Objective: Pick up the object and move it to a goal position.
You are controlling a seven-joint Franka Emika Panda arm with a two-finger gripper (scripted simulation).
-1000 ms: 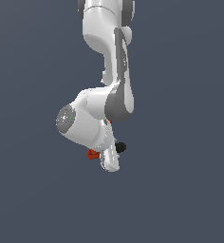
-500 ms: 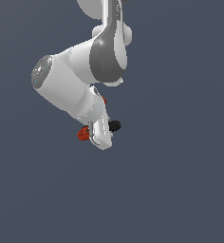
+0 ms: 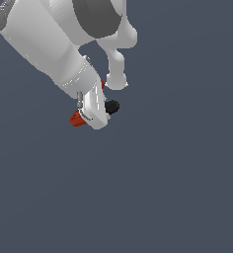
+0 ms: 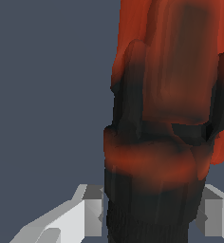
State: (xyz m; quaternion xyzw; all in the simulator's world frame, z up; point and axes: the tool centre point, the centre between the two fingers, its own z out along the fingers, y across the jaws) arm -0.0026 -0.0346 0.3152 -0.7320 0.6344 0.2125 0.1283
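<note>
The object, a small red-orange drill (image 3: 78, 118) with a black nose (image 3: 112, 106), sticks out on both sides of my white hand in the exterior view. My gripper (image 3: 96, 117) is shut on the drill, held in mid-air against the plain grey background. In the wrist view the drill (image 4: 171, 118) fills most of the picture, red-orange above and black below, with my light fingers (image 4: 85, 209) on either side of its black part. The hand hides the middle of the drill in the exterior view.
My white arm (image 3: 44, 44) with its dark grey joint (image 3: 96, 17) fills the upper part of the exterior view's left. Everything else is a uniform grey-blue background.
The arm has swung up and toward the exterior view's left, looming larger in the picture. The drill has stayed in the gripper and moved with it.
</note>
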